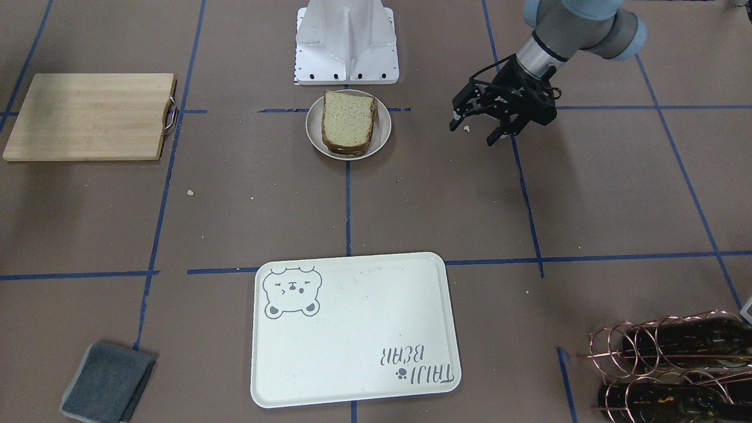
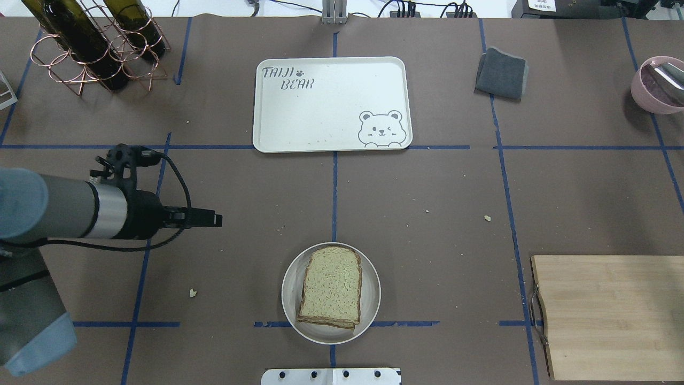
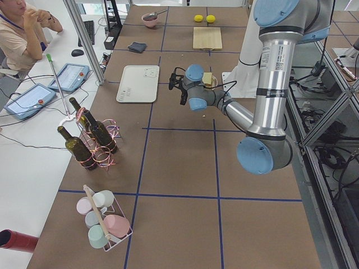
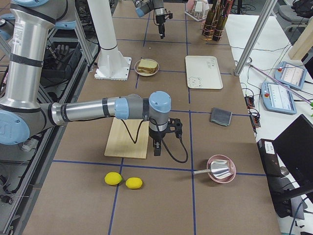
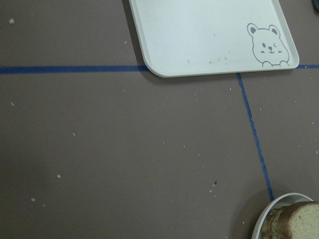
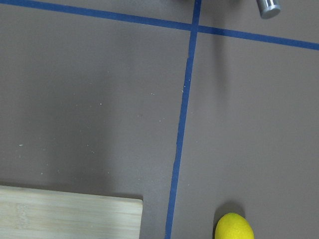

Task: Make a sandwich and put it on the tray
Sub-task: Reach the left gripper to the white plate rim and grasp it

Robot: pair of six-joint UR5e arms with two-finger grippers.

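Observation:
The sandwich (image 1: 348, 120), two stacked speckled bread slices with brown crusts, lies on a small round pale plate (image 1: 385, 136) near the robot base; it also shows in the overhead view (image 2: 331, 287). No egg shows. The cream tray (image 1: 352, 346) with the bear face is empty, across the table (image 2: 331, 104). My left gripper (image 1: 473, 132) is open and empty, above the table beside the plate (image 2: 214, 218). My right gripper (image 4: 156, 147) shows clearly only in the exterior right view, by the cutting board; I cannot tell whether it is open or shut.
A wooden cutting board (image 2: 609, 315) lies on the robot's right. A grey cloth (image 2: 502, 72), a pink bowl (image 2: 657, 85) and a wire rack of wine bottles (image 2: 91, 43) stand at the far side. Two lemons (image 4: 122, 180) lie past the board.

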